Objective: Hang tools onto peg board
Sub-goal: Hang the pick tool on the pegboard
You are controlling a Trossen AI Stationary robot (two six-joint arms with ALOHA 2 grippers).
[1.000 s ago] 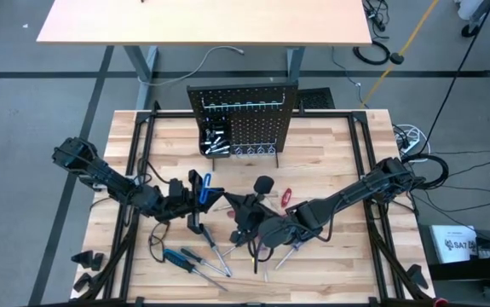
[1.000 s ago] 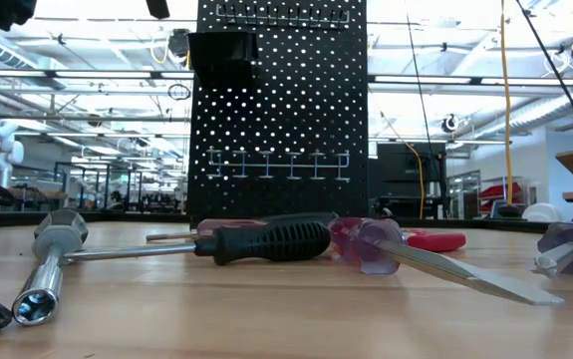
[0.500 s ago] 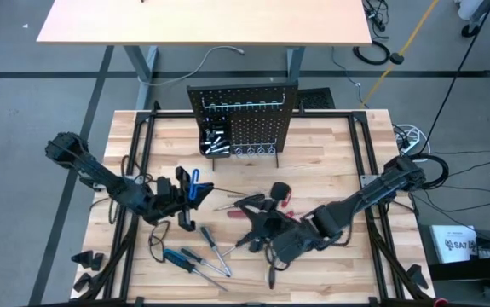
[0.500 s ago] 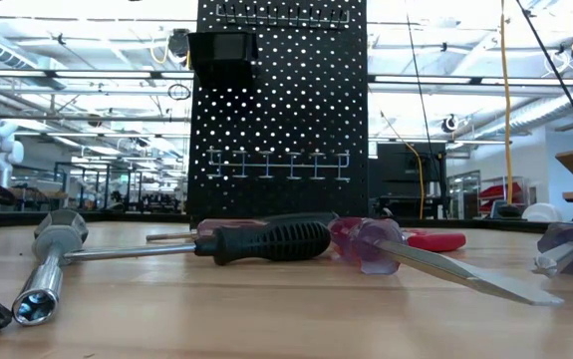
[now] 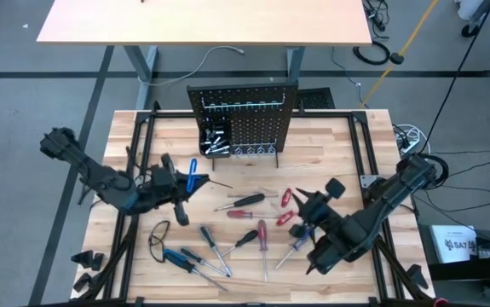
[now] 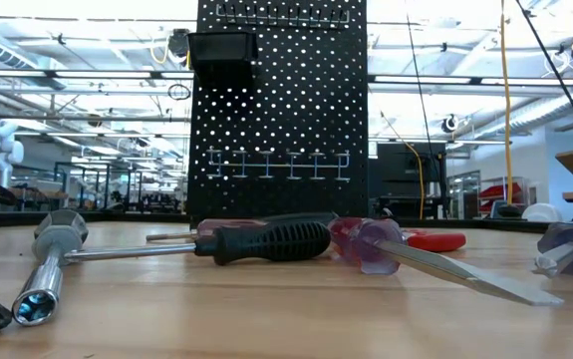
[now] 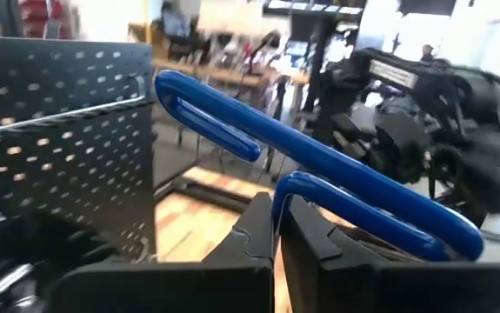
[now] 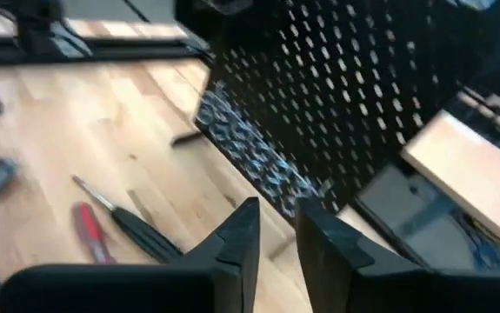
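The black peg board [image 5: 245, 119] [image 6: 281, 110] stands upright at the table's far middle, with a row of hooks [image 6: 276, 162] and a small bin [image 5: 215, 141] on it. My left gripper [image 5: 185, 181] [image 7: 276, 209], left of centre and raised, is shut on a blue-handled tool [image 5: 193, 173]. My right gripper [image 5: 319, 200] [image 8: 277, 213] hovers right of centre, slightly open, with nothing between its fingers, facing the board. Loose tools lie flat on the wood: a black-handled screwdriver [image 5: 246, 200] [image 6: 266, 239], red pliers [image 5: 285, 198] and a red screwdriver [image 5: 262, 232]. My left gripper pinches the blue-handled tool between its two fingers, where the end of its folded blue handle bends down [image 7: 277, 196]; the fingers hide what lies lower. They come about level from the table's left side. The blue handle juts out beyond the fingertips, and the tool is clear of the table.
Several blue-handled screwdrivers [image 5: 181, 257] lie near the front left and another [image 5: 294, 247] by my right arm. A socket driver [image 6: 47, 264] lies close to the low camera. A black cable loop [image 5: 158, 232] rests on the wood. Black frame rails [image 5: 360, 153] run along the table's sides.
My left gripper has risen and drifted toward the table's left edge, tipping up to level, carrying the blue-handled tool with it. My right gripper has drawn back from the table's middle toward the right edge and turned; the tools it hovered over now lie uncovered.
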